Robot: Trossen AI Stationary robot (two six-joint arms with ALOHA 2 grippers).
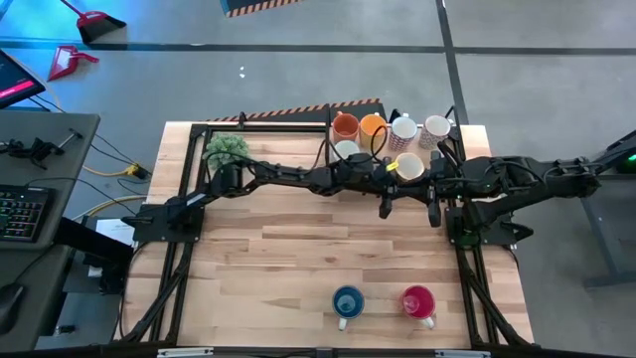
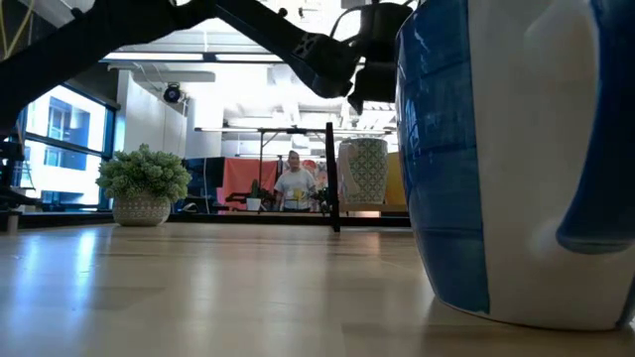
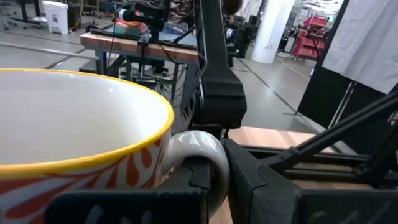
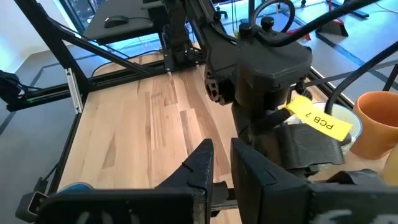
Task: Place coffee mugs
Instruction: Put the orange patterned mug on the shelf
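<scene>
Gripping the orange-patterned, yellow-rimmed white ceramic mug (image 3: 74, 134) by its handle at the table's far right, the closed left gripper (image 3: 214, 180) should be kept level until the mug is set beside the blue mug (image 1: 348, 301).

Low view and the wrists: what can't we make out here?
- Low view: the blue-and-white ceramic mug fills the right side, hiding the table behind it; its handle is cut off by the edge.
- Left wrist view: the orange-patterned, yellow-rimmed white mug is cropped; its base is unseen.
- High view: arms cover part of the mug cluster.
</scene>
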